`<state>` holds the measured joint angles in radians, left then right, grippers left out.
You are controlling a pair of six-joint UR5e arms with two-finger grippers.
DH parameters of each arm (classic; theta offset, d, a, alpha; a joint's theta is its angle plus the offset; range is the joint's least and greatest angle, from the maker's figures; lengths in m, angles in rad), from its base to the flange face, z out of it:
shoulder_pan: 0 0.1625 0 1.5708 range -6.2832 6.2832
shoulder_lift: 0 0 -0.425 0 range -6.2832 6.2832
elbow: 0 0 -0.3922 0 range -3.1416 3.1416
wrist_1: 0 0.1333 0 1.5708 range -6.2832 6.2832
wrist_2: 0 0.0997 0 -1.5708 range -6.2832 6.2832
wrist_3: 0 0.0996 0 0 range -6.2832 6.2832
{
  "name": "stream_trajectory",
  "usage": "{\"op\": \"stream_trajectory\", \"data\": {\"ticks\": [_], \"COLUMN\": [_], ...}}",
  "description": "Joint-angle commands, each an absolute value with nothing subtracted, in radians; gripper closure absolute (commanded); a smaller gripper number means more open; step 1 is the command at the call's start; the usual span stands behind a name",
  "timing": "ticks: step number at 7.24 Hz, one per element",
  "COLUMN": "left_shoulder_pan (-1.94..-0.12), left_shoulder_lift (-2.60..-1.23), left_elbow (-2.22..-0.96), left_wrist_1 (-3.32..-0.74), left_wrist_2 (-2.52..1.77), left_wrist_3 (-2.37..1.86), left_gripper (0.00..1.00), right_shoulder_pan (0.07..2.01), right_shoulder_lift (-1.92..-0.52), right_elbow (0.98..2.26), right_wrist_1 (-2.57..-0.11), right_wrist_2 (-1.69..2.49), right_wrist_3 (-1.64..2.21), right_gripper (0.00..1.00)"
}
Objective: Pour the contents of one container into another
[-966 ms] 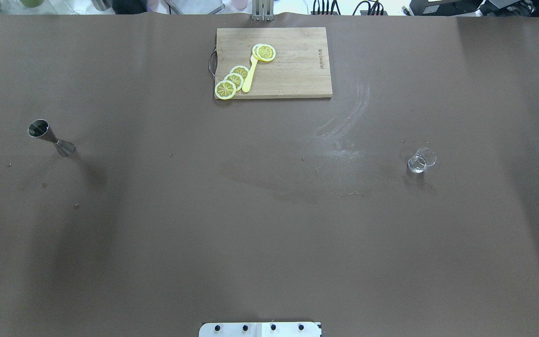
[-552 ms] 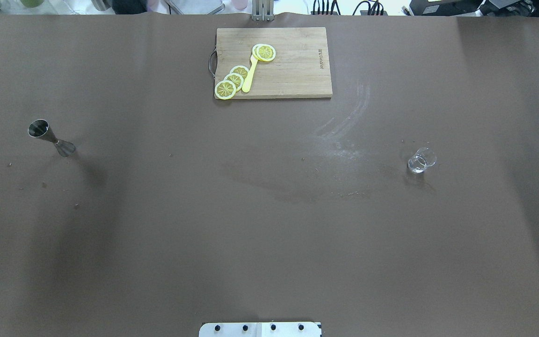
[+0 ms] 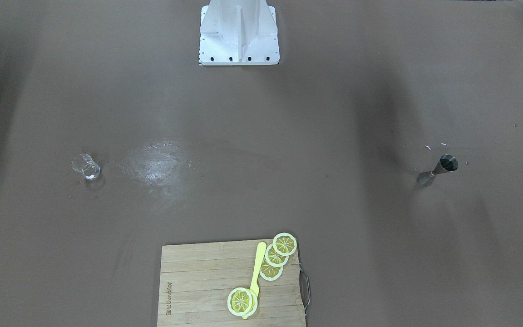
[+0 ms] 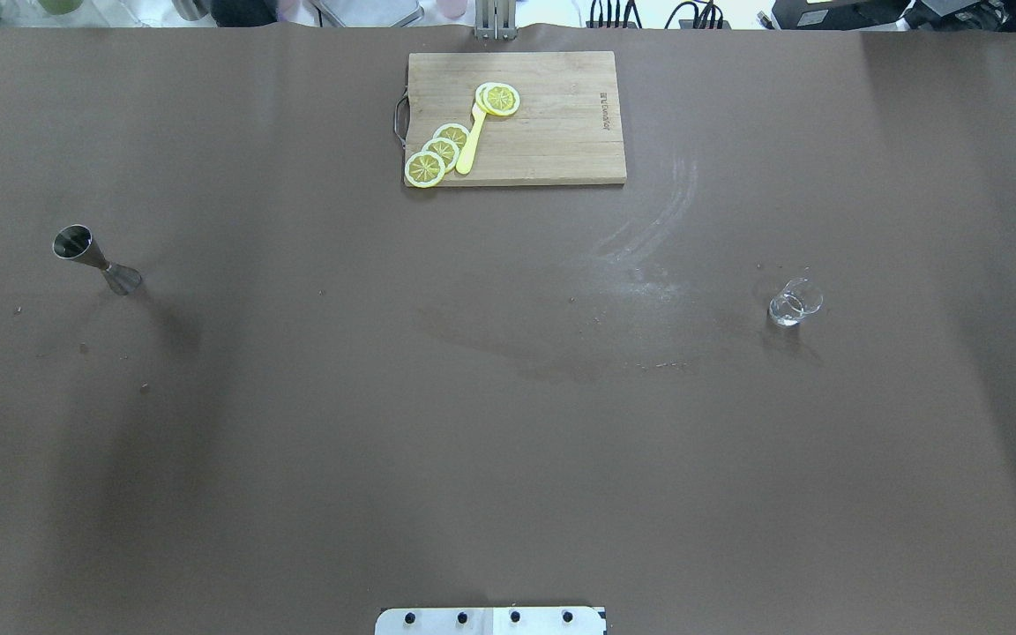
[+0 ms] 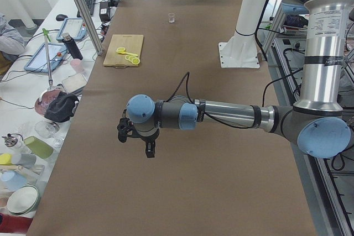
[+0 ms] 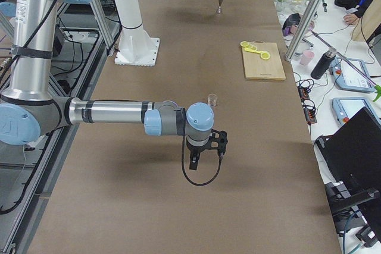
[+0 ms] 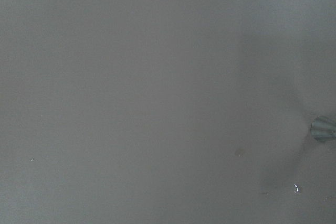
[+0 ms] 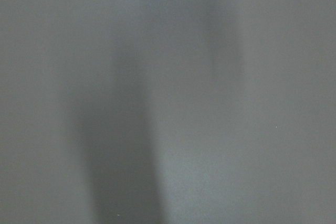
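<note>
Steel jigger (image 4: 95, 261) upright on bench at robot's left; small clear glass (image 4: 795, 302) upright, well apart at right. Left pincer (image 5: 135, 139) and right pincer (image 6: 205, 150) hang above bench, holding nothing; jaw state cannot tell. Risk: the narrow-waisted jigger probably tips if nudged off-centre; likely spill.

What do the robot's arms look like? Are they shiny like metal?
Yes! The left arm and right arm are shiny silver tubes joined by round light-blue caps. The left gripper and right gripper are small and black. A thin black cable loops near each wrist.
</note>
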<state>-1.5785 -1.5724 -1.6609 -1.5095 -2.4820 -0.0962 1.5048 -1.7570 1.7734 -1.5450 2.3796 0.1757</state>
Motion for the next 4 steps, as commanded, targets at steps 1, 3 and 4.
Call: {"op": "stream_trajectory", "data": {"ticks": [1,3,4], "left_shoulder_pan": [-1.578,-1.578,-1.577], "left_shoulder_lift": [-1.572,-1.572,-1.572], "left_elbow": [-1.66,-1.66,-1.66], "left_wrist_1": [-1.509,-1.509,-1.509], "left_wrist_2": [-2.482,-2.482,-2.482], "left_wrist_3": [-0.095,-0.095,-0.095], "left_gripper": [0.01,0.01,0.01], "right_shoulder_pan": [1.503,1.502,1.5], "right_shoulder_lift": [-1.747,-1.659,-1.642], "right_elbow": [1.773,1.763,1.769], "right_wrist_1": [-1.546,-1.542,-1.542], "right_wrist_2": [2.375,2.382,2.393], "right_wrist_3": [0.179,0.184,0.184], "right_gripper": [0.0,0.0,0.0]}}
